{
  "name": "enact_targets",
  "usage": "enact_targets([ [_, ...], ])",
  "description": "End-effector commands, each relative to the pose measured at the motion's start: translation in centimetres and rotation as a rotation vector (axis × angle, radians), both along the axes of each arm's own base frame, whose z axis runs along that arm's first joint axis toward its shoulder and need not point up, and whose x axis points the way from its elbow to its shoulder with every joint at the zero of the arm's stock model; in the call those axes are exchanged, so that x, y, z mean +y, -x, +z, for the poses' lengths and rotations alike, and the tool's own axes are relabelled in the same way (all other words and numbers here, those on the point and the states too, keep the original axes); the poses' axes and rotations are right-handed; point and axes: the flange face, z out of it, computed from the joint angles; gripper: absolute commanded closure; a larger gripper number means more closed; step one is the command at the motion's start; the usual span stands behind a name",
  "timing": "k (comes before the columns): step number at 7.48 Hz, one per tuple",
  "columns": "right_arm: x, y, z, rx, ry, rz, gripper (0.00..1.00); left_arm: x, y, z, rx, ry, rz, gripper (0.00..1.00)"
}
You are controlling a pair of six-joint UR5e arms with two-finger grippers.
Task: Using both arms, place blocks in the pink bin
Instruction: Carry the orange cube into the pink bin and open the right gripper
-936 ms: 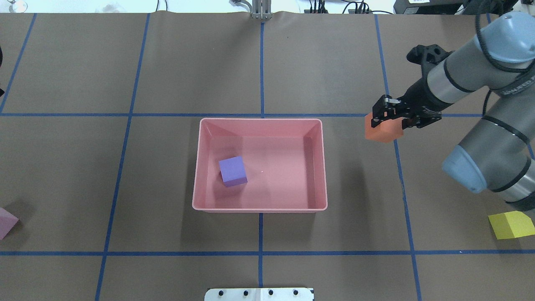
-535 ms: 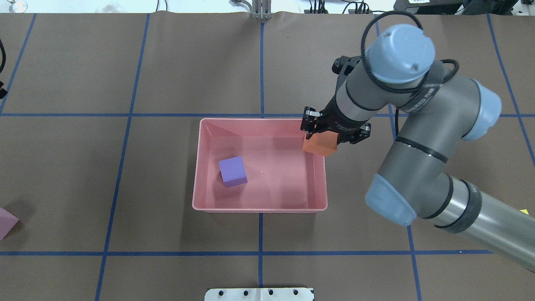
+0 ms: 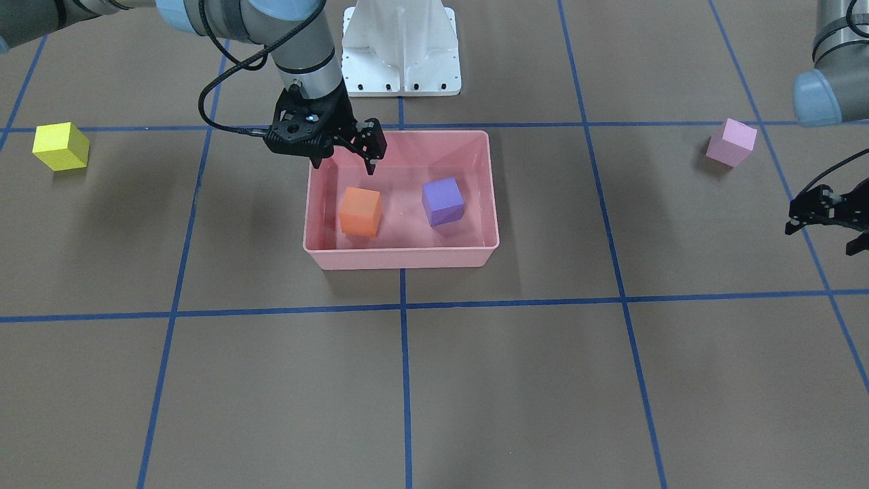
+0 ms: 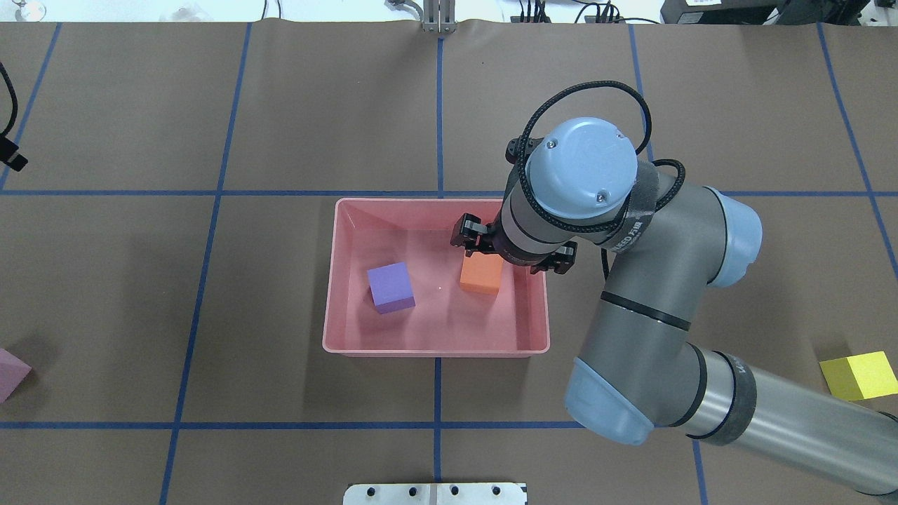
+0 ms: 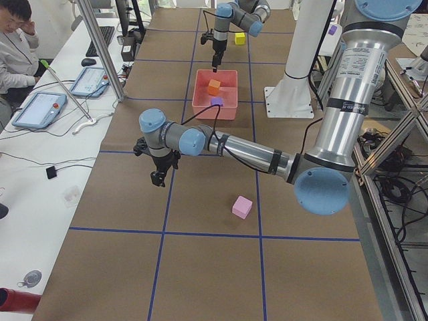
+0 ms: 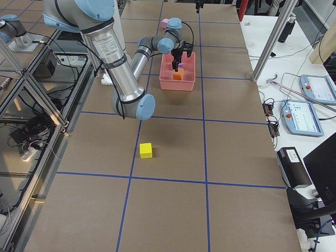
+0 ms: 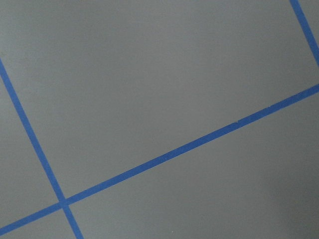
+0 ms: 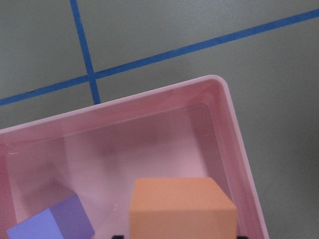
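Observation:
The pink bin (image 4: 328, 294) (image 3: 400, 258) holds the purple block (image 4: 391, 286) (image 3: 442, 201) and the orange block (image 4: 480, 275) (image 3: 360, 211); the purple one rests on its floor, the orange one is still falling. My right gripper (image 3: 344, 163) (image 4: 513, 250) hangs open just above the orange block, at the bin's robot-side right part, holding nothing. In the right wrist view the orange block (image 8: 182, 209) falls free below the camera. The yellow block (image 4: 857, 376) (image 3: 61, 146) sits on the table far right. The light pink block (image 3: 731, 142) (image 4: 10, 372) sits far left, and my left gripper (image 3: 823, 234) hovers open beyond it, empty.
Brown table paper with blue tape grid lines (image 7: 164, 159) fills the left wrist view. The white robot base (image 3: 400, 47) stands behind the bin. A person (image 5: 17, 40) sits at a side desk with tablets and cables.
My right arm swung left with the orange block over the bin, then opened; the block is now falling toward the bin floor beside the purple one.

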Motion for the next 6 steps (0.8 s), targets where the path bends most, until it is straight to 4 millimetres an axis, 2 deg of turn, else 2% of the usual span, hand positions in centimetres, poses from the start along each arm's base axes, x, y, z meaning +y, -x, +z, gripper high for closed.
enact_targets([
  [1,-1.0,-1.1,0.6,0.020,-0.061,-0.035,0.00,3.1,0.7,2.9,0.023,-0.006,0.008,0.00],
  [2,-3.2,-3.1,1.3,0.061,-0.093,-0.049,0.00,6.4,1.7,6.2,0.047,-0.087,0.007,0.00],
  [3,-5.4,-5.7,1.9,0.074,-0.115,-0.078,0.00,9.4,2.4,8.4,0.075,-0.159,0.010,0.00],
  [4,-7.5,-8.7,3.5,0.070,-0.121,-0.119,0.00,12.8,2.9,10.1,0.141,-0.161,0.023,0.00],
  [5,-8.9,-11.0,4.7,0.075,-0.146,-0.151,0.00,15.2,2.3,10.9,0.174,-0.142,-0.005,0.00],
  [6,-9.7,-12.6,6.3,0.087,-0.170,-0.182,0.00,18.1,0.5,11.9,0.187,-0.126,-0.003,0.00],
])
